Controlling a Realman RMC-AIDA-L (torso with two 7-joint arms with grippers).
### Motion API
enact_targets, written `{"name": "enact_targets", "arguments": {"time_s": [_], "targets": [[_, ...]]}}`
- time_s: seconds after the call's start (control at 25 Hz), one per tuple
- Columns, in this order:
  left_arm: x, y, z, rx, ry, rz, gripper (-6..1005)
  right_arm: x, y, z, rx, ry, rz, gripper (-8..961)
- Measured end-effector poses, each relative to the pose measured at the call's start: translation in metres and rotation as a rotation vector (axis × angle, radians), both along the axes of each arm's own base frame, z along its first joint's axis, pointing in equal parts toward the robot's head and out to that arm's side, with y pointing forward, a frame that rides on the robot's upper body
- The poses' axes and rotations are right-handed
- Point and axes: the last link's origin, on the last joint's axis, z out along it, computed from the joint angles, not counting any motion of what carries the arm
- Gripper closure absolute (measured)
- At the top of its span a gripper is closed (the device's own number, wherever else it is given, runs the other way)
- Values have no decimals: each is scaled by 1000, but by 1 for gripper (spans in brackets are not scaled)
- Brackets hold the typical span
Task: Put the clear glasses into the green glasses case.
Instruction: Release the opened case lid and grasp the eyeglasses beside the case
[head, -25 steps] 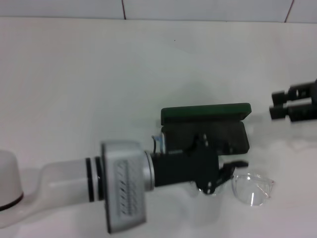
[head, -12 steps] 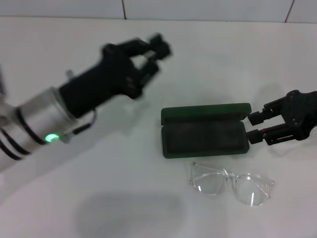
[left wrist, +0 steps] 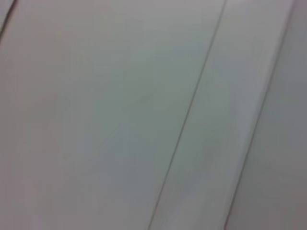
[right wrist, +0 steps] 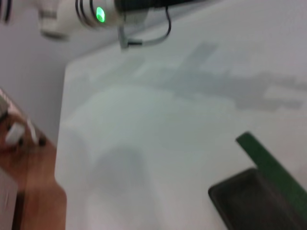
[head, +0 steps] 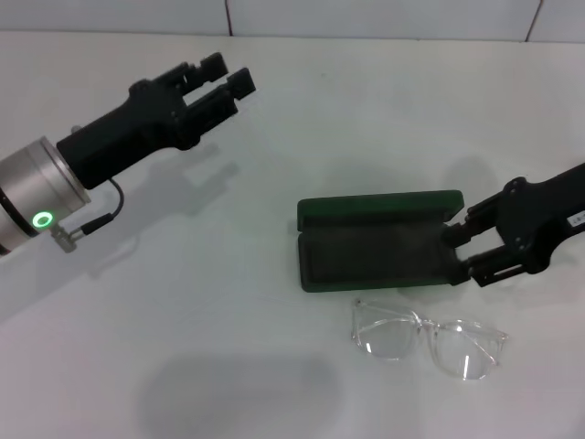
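Note:
The green glasses case [head: 377,256] lies open in the middle of the table, dark tray toward me, lid [head: 379,208] folded back behind it. One corner of the case [right wrist: 261,196] shows in the right wrist view. The clear glasses [head: 428,340] lie on the table just in front of the case, toward its right half, with nothing holding them. My right gripper [head: 460,252] is open, its two fingertips at the right end of the case tray. My left gripper [head: 226,73] hangs open and empty over the far left of the table, well away from both.
The table [head: 274,366] is white with a tiled wall behind it. In the right wrist view the table edge [right wrist: 61,143] drops to a wooden floor [right wrist: 29,191], and my left arm [right wrist: 96,13] with its green light shows far off. The left wrist view shows only pale surface.
My left arm has swung from over the case and glasses back to the far left. My right gripper has moved left, up to the case's right end. The glasses are uncovered.

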Motion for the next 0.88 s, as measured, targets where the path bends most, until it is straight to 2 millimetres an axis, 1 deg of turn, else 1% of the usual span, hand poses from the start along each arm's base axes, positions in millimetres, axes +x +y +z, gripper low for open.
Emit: {"name": "enact_targets", "arguments": {"time_s": [0.08,0.24,0.44,0.64,0.88], "targets": [[-4,1,-1,15,26,10,579,-4,1,-5,-14,-54,8,410],[-7,2,-2,31,49,22,498,-13,-2,-22,-60,-170,42,410],[-7,1,-3,32,48,22,315,-16,-4,-39,-78,-270,73,414],[-7,2,-3,33,48,22,316,-16,-4,-57,-67,-338,109,426],[-6,2,-3,31,46,22,315,-19,-13,-78,-94,-376,145,439]]}}
